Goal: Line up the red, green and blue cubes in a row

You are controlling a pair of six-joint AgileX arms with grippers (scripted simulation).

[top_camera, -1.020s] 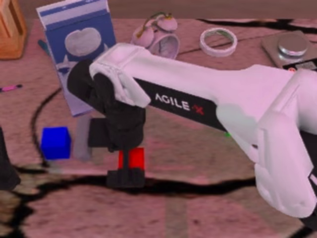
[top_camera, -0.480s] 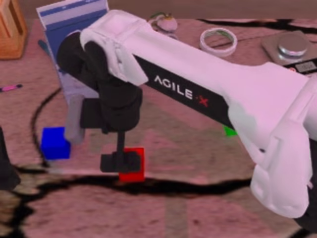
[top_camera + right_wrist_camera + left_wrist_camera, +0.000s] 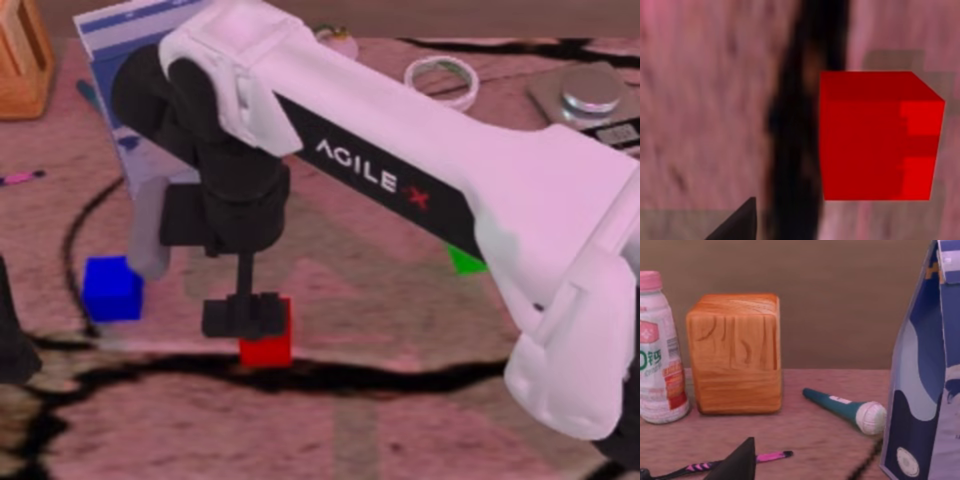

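Spotted the red cube (image 3: 266, 342) sitting flat on the table (image 3: 400, 420), left of centre and near side, right on that dark wavy streak. Looks freshly let go: a second ago had the right tool (image 3: 243, 315) down around it, now lifted clear and hanging just above with its jaws spread, holding nothing. Confirmed in the right wrist view, cube all alone on the table. So probably red counted as placed. Got the blue cube (image 3: 111, 288) just to its left, a touch farther back, so not perfectly in line yet. Can only catch a sliver of the green cube (image 3: 466, 262) off to the right, mostly buried under the big white arm. Same for the blue-and-white carton (image 3: 115, 40) at far left, half covered. Left arm (image 3: 10, 335) parked at the left edge, barely in shot.
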